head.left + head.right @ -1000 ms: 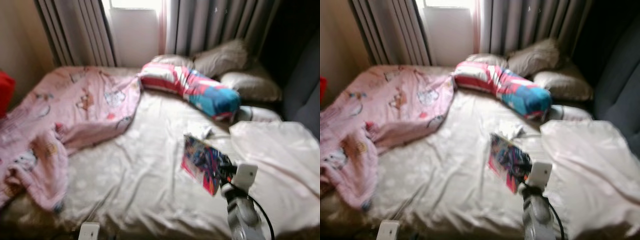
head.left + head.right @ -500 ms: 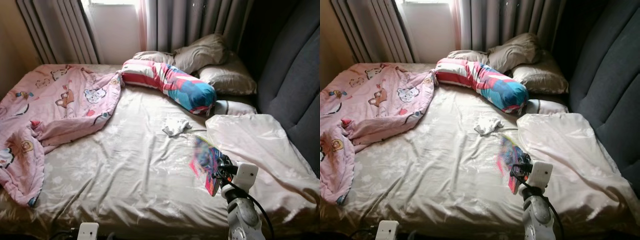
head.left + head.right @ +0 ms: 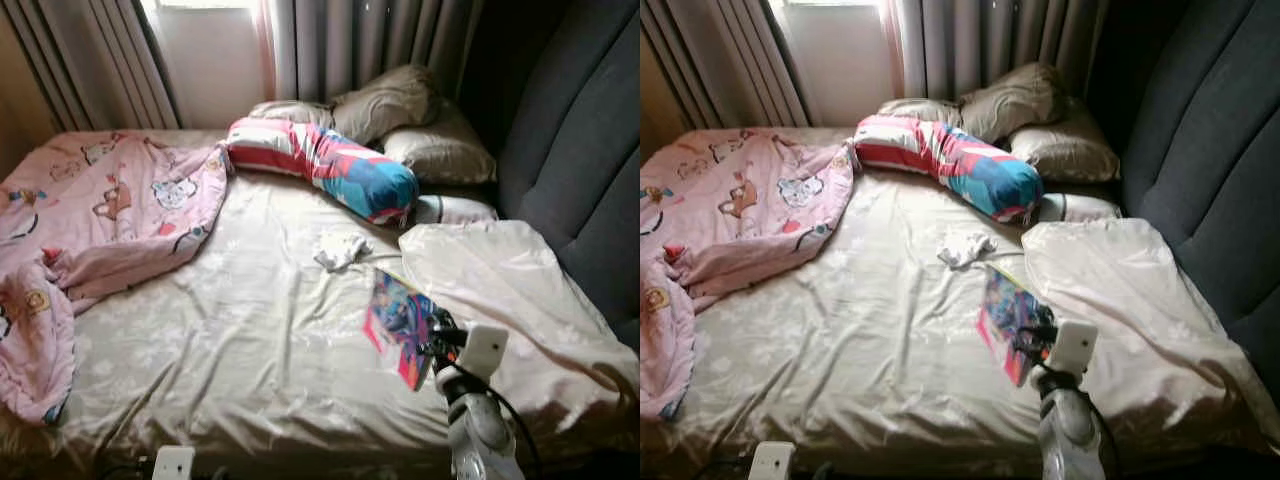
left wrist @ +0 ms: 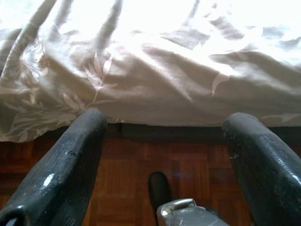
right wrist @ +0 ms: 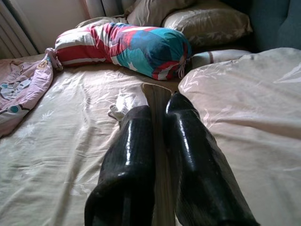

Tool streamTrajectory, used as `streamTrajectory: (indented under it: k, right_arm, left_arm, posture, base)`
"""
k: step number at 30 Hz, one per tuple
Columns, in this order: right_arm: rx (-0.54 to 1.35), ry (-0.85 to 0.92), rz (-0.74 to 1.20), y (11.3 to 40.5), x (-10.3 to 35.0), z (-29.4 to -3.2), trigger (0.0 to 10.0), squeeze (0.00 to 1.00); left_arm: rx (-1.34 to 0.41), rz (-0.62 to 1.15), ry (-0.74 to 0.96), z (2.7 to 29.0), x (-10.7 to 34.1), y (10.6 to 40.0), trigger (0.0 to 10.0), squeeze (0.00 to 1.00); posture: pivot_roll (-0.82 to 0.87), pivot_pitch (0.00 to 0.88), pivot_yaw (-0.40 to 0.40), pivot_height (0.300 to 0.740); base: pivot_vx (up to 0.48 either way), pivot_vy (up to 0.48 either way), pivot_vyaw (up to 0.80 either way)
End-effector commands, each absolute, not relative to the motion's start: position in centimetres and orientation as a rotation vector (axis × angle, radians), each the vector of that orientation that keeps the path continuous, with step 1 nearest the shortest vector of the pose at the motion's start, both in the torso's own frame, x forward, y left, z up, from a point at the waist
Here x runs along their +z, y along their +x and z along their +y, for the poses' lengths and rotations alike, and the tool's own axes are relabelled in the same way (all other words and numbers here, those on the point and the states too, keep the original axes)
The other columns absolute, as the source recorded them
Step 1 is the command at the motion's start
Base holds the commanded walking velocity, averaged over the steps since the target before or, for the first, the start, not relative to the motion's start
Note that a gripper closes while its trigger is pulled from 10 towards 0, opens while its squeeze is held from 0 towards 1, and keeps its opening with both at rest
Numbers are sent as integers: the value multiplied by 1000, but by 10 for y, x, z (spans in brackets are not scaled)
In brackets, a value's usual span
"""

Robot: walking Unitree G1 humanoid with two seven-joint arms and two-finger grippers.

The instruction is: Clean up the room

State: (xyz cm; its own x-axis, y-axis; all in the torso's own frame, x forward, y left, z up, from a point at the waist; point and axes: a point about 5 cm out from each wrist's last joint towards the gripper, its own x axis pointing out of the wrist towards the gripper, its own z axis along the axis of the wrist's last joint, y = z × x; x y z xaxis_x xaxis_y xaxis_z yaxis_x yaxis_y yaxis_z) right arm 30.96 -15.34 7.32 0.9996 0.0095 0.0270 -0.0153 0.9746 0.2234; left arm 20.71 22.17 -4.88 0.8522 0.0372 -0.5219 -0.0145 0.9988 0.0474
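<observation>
Closest in, the left gripper (image 4: 160, 155) hangs low by the bed edge, fingers spread wide over the wood floor (image 4: 122, 169), holding nothing. The right gripper (image 3: 432, 338) is up over the sheet (image 3: 230, 330) with its fingers pinched tight on a colourful book (image 3: 398, 315), held edge-on above the bed; the wrist view shows the thin edge sandwiched between both pads.

So I'd say we're mid-carry: book picked up, not put away yet. Next move probably means turning toward a shelf or table, none in sight, and keeping the grip firm so it doesn't slip.

Just past the book there's a crumpled white cloth (image 3: 340, 250), then the striped bolster (image 3: 325, 165) and pillows (image 3: 410, 120). Pink blanket (image 3: 110, 215) is heaped on the left.
</observation>
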Motion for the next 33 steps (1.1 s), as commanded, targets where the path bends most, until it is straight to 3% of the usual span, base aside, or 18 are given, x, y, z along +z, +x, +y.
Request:
streamTrajectory:
  k: [1, 33]
  right_arm:
    - [17, 228, -62, 312, 81, -152, 10000, 0]
    - [22, 230, -63, 313, 81, -150, 10000, 0]
  left_arm:
    - [46, 597, 34, 226, -55, 196, 10000, 0]
    - [26, 605, 33, 223, -57, 196, 10000, 0]
  posture:
    - [34, 192, -1, 740]
    - [33, 182, 3, 740]
  base:
    - [0, 0, 0]
    - [0, 0, 0]
